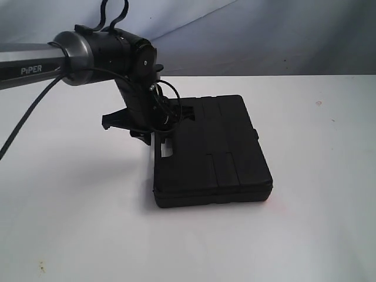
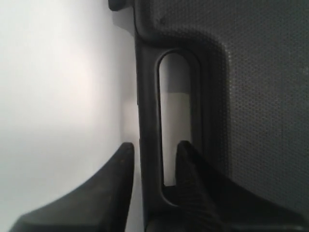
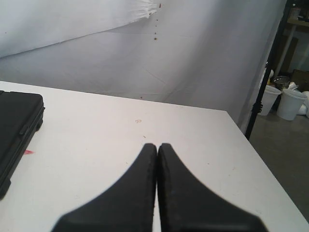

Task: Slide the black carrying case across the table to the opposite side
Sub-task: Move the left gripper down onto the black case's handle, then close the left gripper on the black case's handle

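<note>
Left wrist view: left gripper (image 2: 153, 153) is straddling the case handle (image 2: 147, 96) with jaws parted. One finger is outside the bar, one is sitting in the slot, and thin gaps are showing on both sides, so it's not clamping.

Black carrying case (image 1: 211, 153) is lying flat near table (image 1: 317, 229) centre, handle at its 9 o'clock edge, arm (image 1: 35, 61) reaching in from 9.

Risks as I'm reading it:
- Pushing toward 3 through one off-centre contact is probably going to yaw the case.
- The slot finger could be jamming or lifting that edge.

Right gripper (image 3: 157, 150) is hanging pinched closed and empty over the table, apart from the case, so it's not steering anything.
</note>
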{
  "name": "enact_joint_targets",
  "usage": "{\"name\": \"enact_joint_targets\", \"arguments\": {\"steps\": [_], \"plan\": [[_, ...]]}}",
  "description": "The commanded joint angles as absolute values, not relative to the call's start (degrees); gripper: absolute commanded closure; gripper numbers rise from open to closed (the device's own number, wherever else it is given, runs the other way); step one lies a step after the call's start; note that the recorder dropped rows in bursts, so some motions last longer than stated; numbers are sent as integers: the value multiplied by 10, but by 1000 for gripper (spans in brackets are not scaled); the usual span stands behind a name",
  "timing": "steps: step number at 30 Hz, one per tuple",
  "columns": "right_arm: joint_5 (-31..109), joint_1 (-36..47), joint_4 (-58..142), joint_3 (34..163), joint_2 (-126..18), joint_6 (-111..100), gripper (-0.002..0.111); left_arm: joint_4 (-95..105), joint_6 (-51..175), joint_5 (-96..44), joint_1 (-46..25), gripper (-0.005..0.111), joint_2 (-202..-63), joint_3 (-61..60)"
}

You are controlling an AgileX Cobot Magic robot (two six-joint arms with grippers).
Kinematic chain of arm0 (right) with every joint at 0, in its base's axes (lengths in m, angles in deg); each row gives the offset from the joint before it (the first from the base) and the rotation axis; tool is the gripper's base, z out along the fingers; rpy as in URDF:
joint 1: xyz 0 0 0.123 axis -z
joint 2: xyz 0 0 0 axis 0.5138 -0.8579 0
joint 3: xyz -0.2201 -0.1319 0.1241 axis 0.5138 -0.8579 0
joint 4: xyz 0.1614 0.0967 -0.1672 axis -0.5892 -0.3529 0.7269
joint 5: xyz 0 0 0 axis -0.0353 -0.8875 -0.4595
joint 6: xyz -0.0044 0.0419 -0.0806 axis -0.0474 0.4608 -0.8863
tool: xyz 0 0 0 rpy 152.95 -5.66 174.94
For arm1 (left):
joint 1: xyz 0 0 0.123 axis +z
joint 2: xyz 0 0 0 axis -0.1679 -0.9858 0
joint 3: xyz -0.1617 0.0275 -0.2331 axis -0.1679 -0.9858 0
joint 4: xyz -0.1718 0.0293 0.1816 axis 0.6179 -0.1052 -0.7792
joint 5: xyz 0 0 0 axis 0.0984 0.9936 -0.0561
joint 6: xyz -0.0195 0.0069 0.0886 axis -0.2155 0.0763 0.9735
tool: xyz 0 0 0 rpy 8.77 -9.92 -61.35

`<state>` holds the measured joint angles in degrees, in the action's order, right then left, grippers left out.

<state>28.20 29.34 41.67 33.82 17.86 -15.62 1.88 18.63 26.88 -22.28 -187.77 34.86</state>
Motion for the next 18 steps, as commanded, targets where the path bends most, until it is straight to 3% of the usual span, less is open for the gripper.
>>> {"name": "enact_joint_targets", "arguments": {"steps": [1,18], "plan": [[283,297,413,336,180,-155,108,5,160,257,-223,76,-1891,352],[283,297,413,336,180,-155,108,-12,133,234,-223,78,-1923,352]]}}
